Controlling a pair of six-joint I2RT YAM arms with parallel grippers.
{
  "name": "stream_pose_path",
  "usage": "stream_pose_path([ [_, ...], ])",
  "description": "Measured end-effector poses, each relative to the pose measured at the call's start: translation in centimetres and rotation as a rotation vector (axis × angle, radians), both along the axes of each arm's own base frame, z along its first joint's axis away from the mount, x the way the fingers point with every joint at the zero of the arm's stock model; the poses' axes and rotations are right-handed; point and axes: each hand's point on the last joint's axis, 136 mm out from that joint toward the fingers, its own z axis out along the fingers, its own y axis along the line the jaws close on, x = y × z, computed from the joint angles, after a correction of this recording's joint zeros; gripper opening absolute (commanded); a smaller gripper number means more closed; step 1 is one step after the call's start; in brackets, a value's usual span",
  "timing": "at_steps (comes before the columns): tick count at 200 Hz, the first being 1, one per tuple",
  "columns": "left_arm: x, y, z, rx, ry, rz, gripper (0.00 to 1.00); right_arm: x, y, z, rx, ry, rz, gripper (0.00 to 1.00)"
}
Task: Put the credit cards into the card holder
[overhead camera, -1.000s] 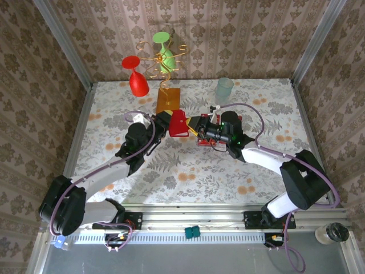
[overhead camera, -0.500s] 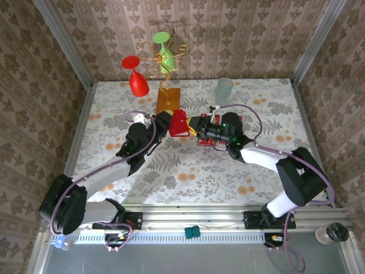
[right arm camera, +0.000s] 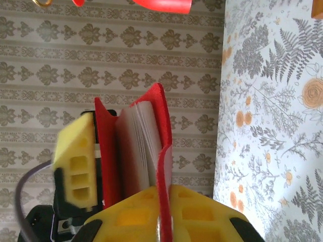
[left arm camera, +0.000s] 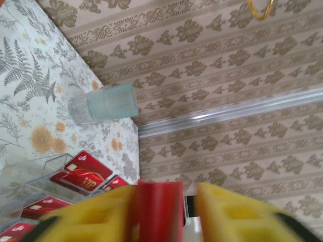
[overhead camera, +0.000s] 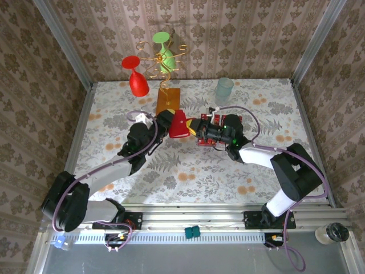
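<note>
Red card holder (overhead camera: 179,125) held over the floral counter (overhead camera: 188,171), right claw (overhead camera: 196,127) pinched shut on one flap, left claw (overhead camera: 167,121) partly open around the other flap

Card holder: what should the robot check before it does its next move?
1. Grip of the right gripper on the card holder flap: ok.
2. Grip of the left gripper on the other flap: not ok, a gap shows beside one finger.
3. Flaps spread, pale pockets showing: ok.
4. A card held, ready to slide in: not ok, the credit cards sit in the clear tray.
5. Room left in the pockets: cannot tell.
</note>
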Motion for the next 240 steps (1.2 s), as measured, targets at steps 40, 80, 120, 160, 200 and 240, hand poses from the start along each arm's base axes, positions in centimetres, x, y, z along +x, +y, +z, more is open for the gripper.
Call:
stream_pose_path([
  [40, -0.7, 1.2, -2.4, 0.167, 0.019, -0.009, 0.75, -1.4, -0.8, -3.1, -0.059, 0.049, 0.004, 0.0],
  [80, -1.7, 4.5, -3.5, 0.434, 0.031, -0.002, 0.81, -3.0, -1.7, -6.1, -0.129, 0.092, 0.01, 0.0],
  [120, -2.4, 2.0, -2.6, 0.693, 0.007, -0.13, 0.84, -4.7, -2.8, -8.9, -0.219, 0.126, 0.015, 0.0],
  [160, -3.0, -3.4, -4.4, 0.958, 0.001, -0.296, 0.85, -5.6, -3.7, -10.9, -0.297, 0.148, 0.008, 0.0],
  [200, -3.4, -6.0, -8.2, 1.214, 0.038, -0.39, 0.85, -5.8, -4.3, -11.4, -0.349, 0.142, -0.002, 0.0],
  [240, -4.1, -5.3, -10.7, 1.341, 0.084, -0.421, 0.85, -6.0, -4.6, -11.6, -0.379, 0.135, -0.011, 0.0],
])
